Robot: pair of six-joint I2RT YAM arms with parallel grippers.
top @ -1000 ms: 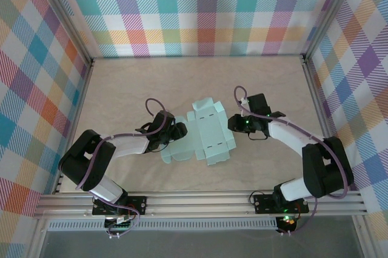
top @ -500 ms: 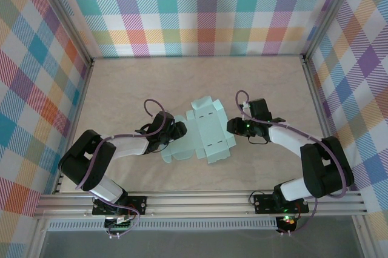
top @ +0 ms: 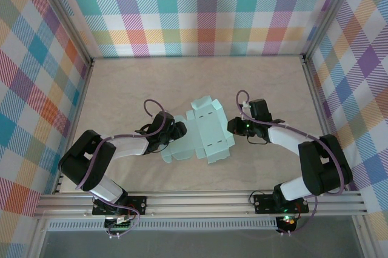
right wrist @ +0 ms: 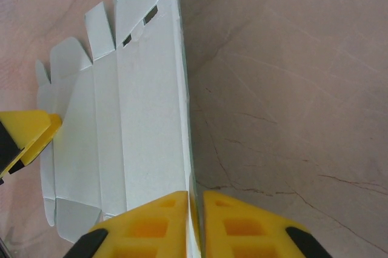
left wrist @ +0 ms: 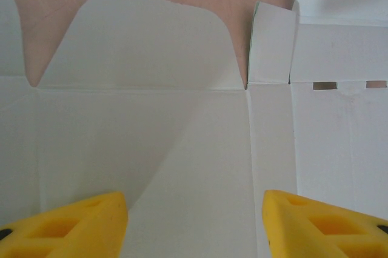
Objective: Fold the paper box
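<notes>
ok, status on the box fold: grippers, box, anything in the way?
Left gripper open over a flat panel. Right gripper pinched on the paper box, right edge. Box mostly a flat blank, flaps unfolded. No obstruction seen.

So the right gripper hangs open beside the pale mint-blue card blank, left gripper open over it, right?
No, right wrist view shows the right gripper shut on the pale mint-blue card blank, at its edge; left gripper open over it.
</notes>
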